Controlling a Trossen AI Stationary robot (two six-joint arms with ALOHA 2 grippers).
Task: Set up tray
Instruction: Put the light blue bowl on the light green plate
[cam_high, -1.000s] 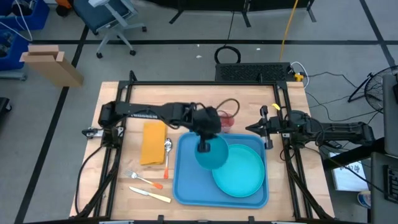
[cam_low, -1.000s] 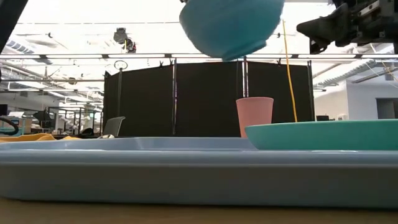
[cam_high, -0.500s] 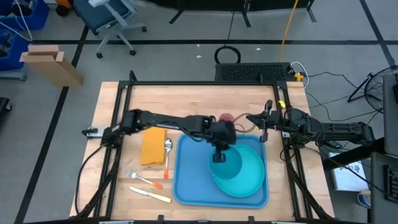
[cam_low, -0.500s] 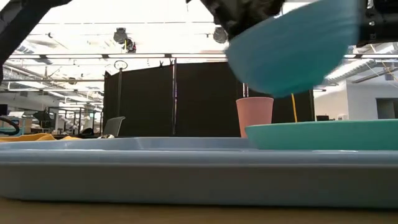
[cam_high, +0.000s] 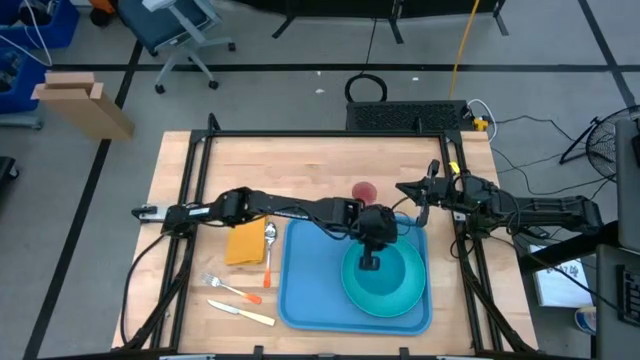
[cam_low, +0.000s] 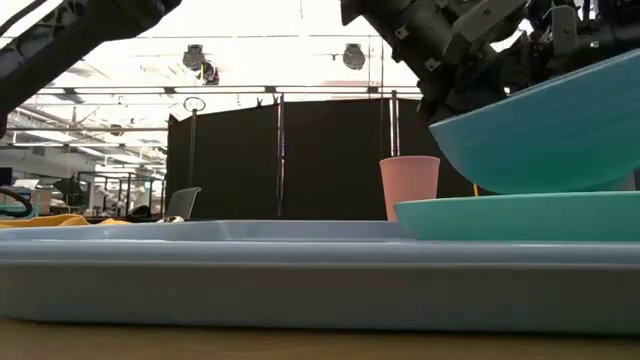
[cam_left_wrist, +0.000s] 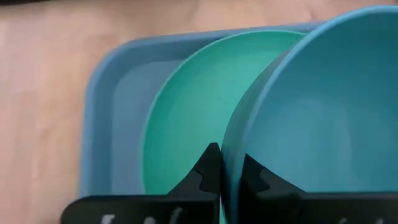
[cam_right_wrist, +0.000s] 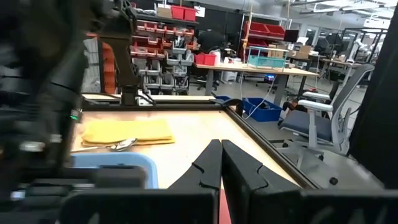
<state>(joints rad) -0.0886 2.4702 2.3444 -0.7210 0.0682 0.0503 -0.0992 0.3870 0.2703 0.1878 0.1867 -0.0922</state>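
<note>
The blue tray (cam_high: 300, 290) lies flat on the table with the round teal plate (cam_high: 400, 290) in its right half. My left gripper (cam_high: 369, 262) reaches across from the left and is shut on a teal bowl (cam_low: 560, 130). The bowl is tilted just over the plate (cam_low: 520, 215); whether it touches the plate, I cannot tell. My right gripper (cam_high: 405, 190) hovers shut beyond the tray's far right corner, beside a pink cup (cam_high: 365, 190) that stands upright on the wood. My left gripper (cam_left_wrist: 229, 155) pinches the bowl's rim (cam_left_wrist: 231, 134) on the side nearest the arm, one finger (cam_left_wrist: 211, 165) outside the wall and one finger (cam_left_wrist: 252, 177) inside. It comes from above, slanting in from the table's left. The bowl hangs tilted over the plate (cam_left_wrist: 186, 112).
Left of the tray lie a folded yellow napkin (cam_high: 247, 240), a spoon (cam_high: 269, 235), a fork (cam_high: 225, 288) and a knife (cam_high: 240, 312). The tray's left half (cam_left_wrist: 118, 93) is bare. A black frame rail (cam_high: 200, 150) borders the table.
My left gripper has carried the bowl from over the tray's far left part toward the table's right and down, until it is low over the plate. The bowl was already tilted before it came down. My right gripper has shifted a little toward the far edge.
</note>
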